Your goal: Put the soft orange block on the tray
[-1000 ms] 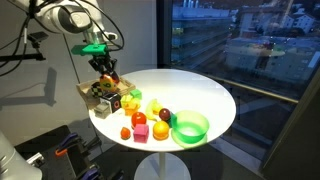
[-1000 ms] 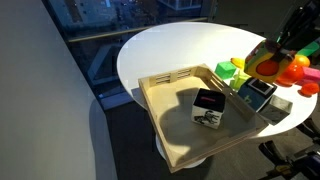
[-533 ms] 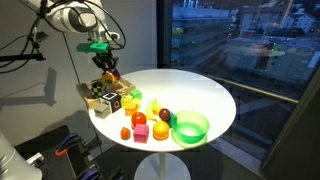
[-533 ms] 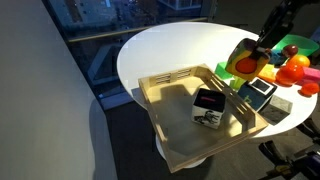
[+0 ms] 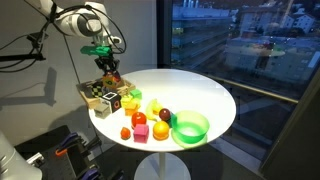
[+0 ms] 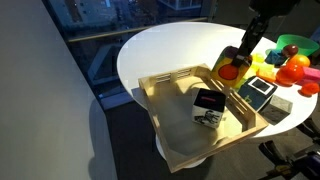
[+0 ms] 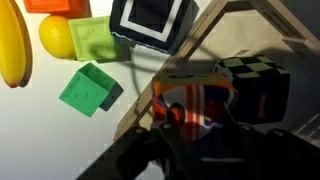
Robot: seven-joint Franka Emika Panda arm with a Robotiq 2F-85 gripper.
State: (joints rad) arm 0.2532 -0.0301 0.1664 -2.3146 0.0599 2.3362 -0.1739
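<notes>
1. since the earlier frames the soft orange block (image 6: 228,72) has come across from above the toy cluster and dropped lower. it now hangs in the air over the edge of the tray (image 6: 178,135) nearest the toys, touching nothing below.
2. the block is small, roughly cubic and many-coloured, with rounded corners and matte faces in the wrist view (image 7: 195,105). i judge it to be foam-like, so it should give under a pinch and settle without much bounce.
3. the gripper (image 6: 234,64) is starting to open around the block, a dark finger on either side, and carries its whole weight.
4. the carry looks nearly done and the placing is not yet made. the next move calls for parting the jaws further to let the block go.
5. the drop spot must miss the black-and-white cube, which already lies in the tray.
6. the tray is light tan wood, shallow and rectangular with low rims, one of which looks slatted. its floor is hard and flat.
7. the tray sits at the edge of a smooth, round white table (image 6: 160,50). beside it lie a green block (image 7: 90,88) and a banana (image 7: 12,45), with a glossy green bowl (image 5: 190,127) well apart.
</notes>
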